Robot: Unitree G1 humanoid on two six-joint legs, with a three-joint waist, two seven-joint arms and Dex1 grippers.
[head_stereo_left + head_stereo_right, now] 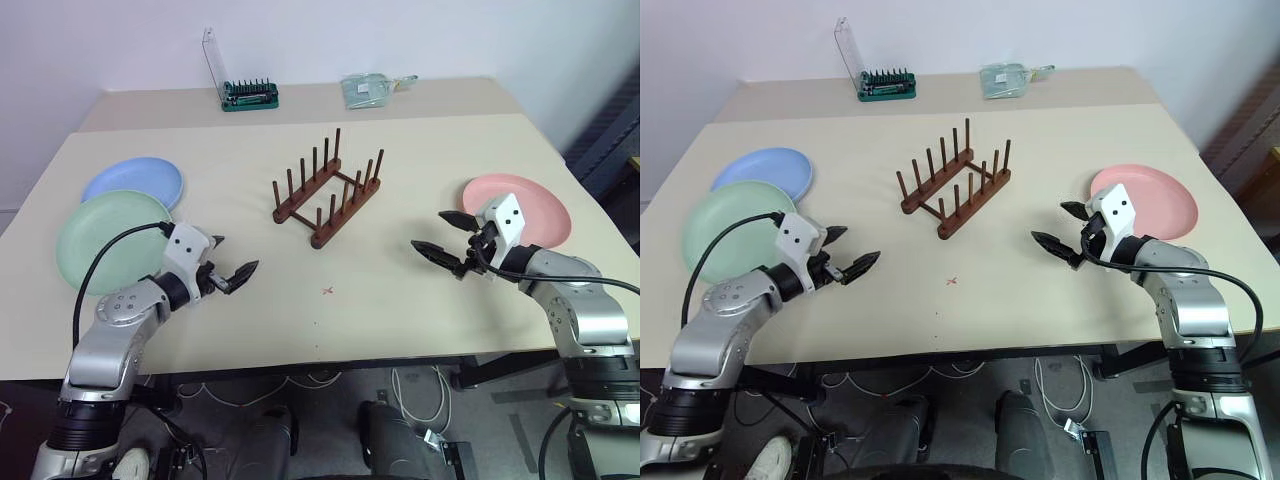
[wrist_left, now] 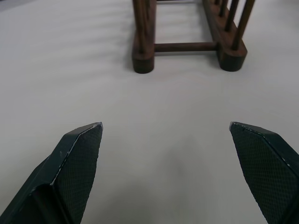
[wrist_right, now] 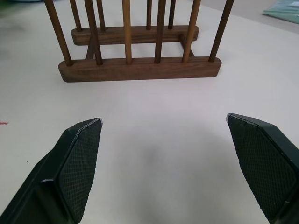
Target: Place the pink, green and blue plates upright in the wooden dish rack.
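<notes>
Left gripper: near the tabletop's front edge, toward its left side. Fingers spread fully wide, holding nothing, touching nothing. It aims at the rack; the left wrist view looks at the end of the two rails.

Right gripper: near the front edge, toward the right side. Fingers spread wide and empty, clear of the surface. It also aims at the rack, whose long side faces the right wrist view.

Red mark: small cross on the tabletop between the grippers, in front of the rack.

Green plate: flat near the left edge, just behind the left gripper. Likely staged within that arm's reach.

Pink plate: flat near the right edge, just behind the right gripper. Likely staged for that arm.

Wooden dish rack: at the tabletop's centre, set diagonally, all slots empty. Probably centred so either arm can load it.

Blue plate: flat, behind the green plate, which overlaps its near rim.

Tool holder: green base, clear lid raised, near the back edge, well apart.

Clear packet: near the back edge, right of the holder.

Task status: no plate lifted yet; judged at the start.
</notes>
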